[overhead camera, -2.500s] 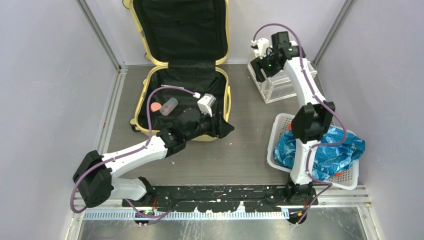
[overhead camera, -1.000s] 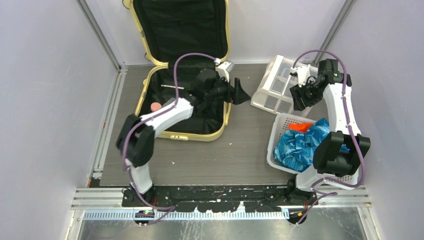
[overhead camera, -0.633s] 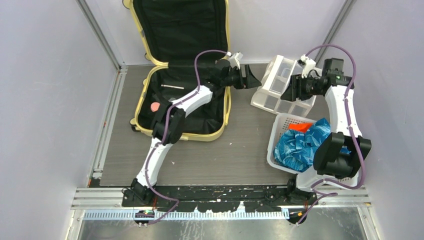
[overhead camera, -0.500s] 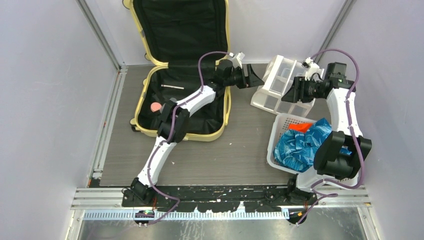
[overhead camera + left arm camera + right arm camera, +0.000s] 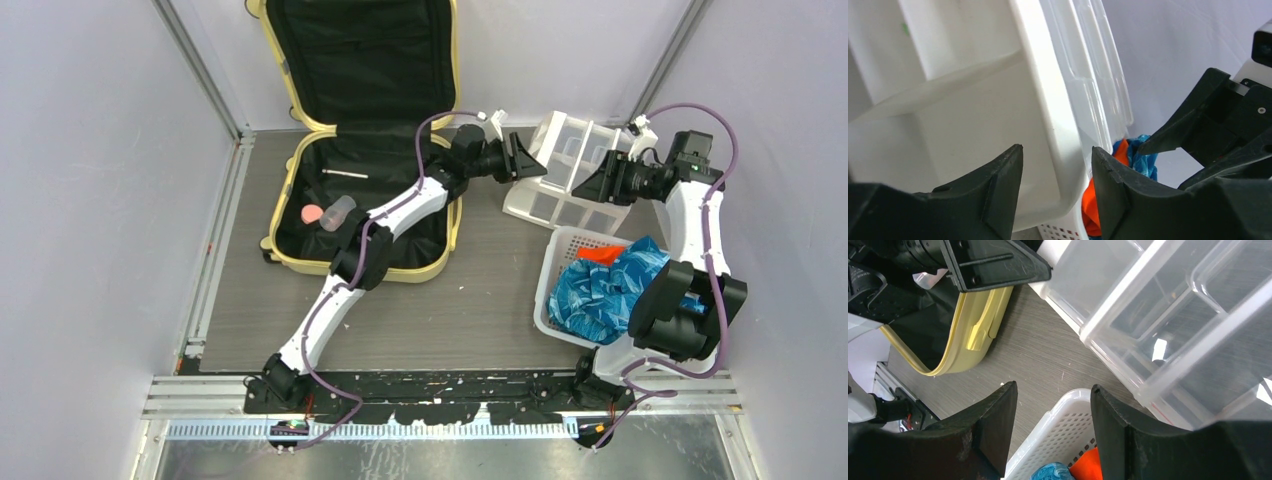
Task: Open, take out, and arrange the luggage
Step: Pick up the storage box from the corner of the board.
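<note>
The pale yellow luggage (image 5: pixel 300 170) lies open at the back left, with its black-lined lid (image 5: pixel 360 60) leaning on the back wall. A clear bottle (image 5: pixel 338 212), a pink thing (image 5: pixel 312 213) and a thin white stick (image 5: pixel 345 174) lie in its lower half. My left gripper (image 5: pixel 522 158) is stretched right past the luggage. It is open, with the white drawer bin's (image 5: pixel 1048 110) edge between its jaws (image 5: pixel 1057 155). My right gripper (image 5: pixel 585 185) is open and empty at the bin's right side, above the basket rim (image 5: pixel 1053 390). The luggage's yellow edge (image 5: pixel 973 325) shows in the right wrist view.
The white and clear drawer bin (image 5: pixel 565 170) stands tilted at the back right; it also shows in the right wrist view (image 5: pixel 1168 315). The white perforated basket (image 5: pixel 548 270) at the front right holds blue cloth (image 5: pixel 610 290) and something orange (image 5: pixel 600 254). Walls close in on both sides.
My left arm has swung from the luggage's front edge to the drawer bin. The bin has tipped up and shifted. My right gripper has drawn back to its right side.
</note>
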{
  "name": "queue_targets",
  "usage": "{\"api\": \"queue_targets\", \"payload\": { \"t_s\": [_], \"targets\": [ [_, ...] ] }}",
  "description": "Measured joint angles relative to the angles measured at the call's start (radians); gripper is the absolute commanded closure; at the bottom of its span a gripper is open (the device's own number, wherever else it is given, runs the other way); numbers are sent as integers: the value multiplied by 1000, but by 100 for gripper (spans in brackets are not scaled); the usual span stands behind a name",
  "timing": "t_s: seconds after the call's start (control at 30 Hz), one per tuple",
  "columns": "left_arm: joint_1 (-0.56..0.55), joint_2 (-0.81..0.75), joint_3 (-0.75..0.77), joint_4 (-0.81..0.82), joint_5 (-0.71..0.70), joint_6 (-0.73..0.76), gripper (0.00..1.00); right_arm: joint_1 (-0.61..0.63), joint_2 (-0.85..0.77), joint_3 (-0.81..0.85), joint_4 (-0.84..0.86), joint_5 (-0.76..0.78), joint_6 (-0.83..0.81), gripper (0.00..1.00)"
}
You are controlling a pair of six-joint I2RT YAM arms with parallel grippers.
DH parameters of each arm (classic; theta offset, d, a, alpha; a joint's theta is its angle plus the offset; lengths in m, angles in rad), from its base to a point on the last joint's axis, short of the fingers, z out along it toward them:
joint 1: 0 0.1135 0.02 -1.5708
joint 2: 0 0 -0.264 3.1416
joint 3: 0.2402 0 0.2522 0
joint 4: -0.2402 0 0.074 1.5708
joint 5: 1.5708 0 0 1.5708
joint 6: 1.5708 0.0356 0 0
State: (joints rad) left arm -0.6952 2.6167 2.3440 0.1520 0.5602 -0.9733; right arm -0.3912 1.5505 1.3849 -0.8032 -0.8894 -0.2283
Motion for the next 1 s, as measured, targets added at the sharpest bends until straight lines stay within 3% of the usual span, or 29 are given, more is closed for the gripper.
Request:
{"api": "queue_targets", "payload": {
  "t_s": [0.13,0.2,0.23,0.47,0.67,0.87,1.0],
  "targets": [
    [-16,11,24,-5,0,-17,69,-5,0,-2,3,-4,0,40],
    [-19,11,30,-7,1,-23,95,-11,0,-2,3,-6,0,40],
    [-20,11,35,-10,0,-28,98,-14,0,-2,3,-7,0,40],
    [-18,9,35,-14,44,-123,100,-34,0,-3,2,-20,-3,40],
    [-7,-89,-111,-6,40,-78,100,-41,-8,-7,14,-68,31,40],
    [4,-301,-236,-136,24,140,100,-42,-55,-58,210,-126,304,46],
    [3,-449,-298,-254,-14,318,100,-26,-50,-62,429,-149,583,46]
  ]
}}
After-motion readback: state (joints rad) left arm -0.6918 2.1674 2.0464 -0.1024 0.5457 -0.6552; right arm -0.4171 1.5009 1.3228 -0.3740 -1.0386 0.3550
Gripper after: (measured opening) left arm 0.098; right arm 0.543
